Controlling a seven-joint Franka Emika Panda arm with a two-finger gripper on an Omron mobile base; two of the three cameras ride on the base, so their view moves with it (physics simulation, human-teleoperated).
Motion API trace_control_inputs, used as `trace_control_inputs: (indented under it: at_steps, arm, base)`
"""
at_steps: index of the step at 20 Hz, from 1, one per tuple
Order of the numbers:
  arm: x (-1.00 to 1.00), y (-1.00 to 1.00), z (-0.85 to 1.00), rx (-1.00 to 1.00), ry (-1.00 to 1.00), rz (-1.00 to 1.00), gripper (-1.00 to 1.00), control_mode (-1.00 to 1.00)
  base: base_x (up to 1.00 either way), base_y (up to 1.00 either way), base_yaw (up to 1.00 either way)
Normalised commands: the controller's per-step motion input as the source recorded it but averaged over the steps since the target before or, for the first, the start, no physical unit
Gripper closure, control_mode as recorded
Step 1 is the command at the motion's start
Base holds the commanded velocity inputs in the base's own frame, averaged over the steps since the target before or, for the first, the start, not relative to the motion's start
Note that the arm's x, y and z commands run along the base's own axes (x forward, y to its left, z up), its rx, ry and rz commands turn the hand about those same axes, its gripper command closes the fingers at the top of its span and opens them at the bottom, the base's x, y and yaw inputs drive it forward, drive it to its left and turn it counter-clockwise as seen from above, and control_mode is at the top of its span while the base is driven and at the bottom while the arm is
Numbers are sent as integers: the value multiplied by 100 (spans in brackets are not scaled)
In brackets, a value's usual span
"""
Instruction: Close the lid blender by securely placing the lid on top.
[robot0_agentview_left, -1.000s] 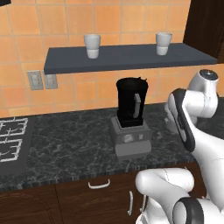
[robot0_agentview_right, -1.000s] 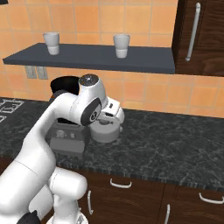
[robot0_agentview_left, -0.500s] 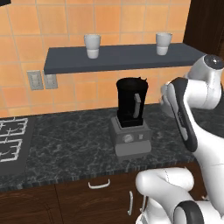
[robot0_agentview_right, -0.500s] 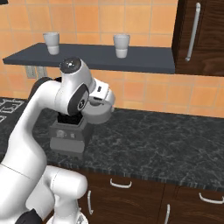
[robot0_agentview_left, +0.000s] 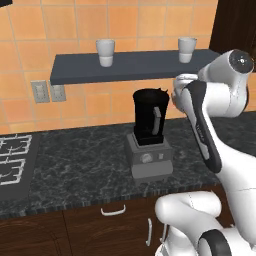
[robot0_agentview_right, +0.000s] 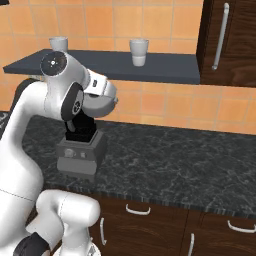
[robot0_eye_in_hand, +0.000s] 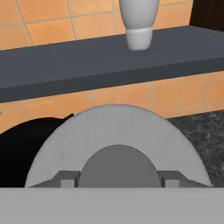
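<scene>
Since a second ago the arm swung the lid (robot0_eye_in_hand: 116, 144) up and leftward; it's now in the air just right of the blender (robot0_agentview_left: 150, 131), near the tabletop's back edge. The gripper (robot0_eye_in_hand: 117, 177) is clamped on the lid's knob. Center it over the jar, keep it level, then lower. The hand view shows the grip; the base views show the remaining offset.

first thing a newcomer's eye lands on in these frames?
The round light-grey lid with a central knob, held in the gripper, fills the hand view. Next, the tall black blender jar on a boxy grey base mid-counter, top open, with the white arm curled just right of it.
</scene>
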Motion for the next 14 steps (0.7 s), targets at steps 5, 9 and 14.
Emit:
trace_control_inputs:
  at_steps: [5, 9, 14]
  arm:
    - [30, 67, 80, 0, -8, 0, 100, -100]
    - [46, 49, 14, 0, 0, 0, 100, -100]
    - [51, 42, 4, -1, 4, 0, 100, -100]
  base:
    - [0, 0, 0]
    - [0, 0, 0]
    - [0, 0, 0]
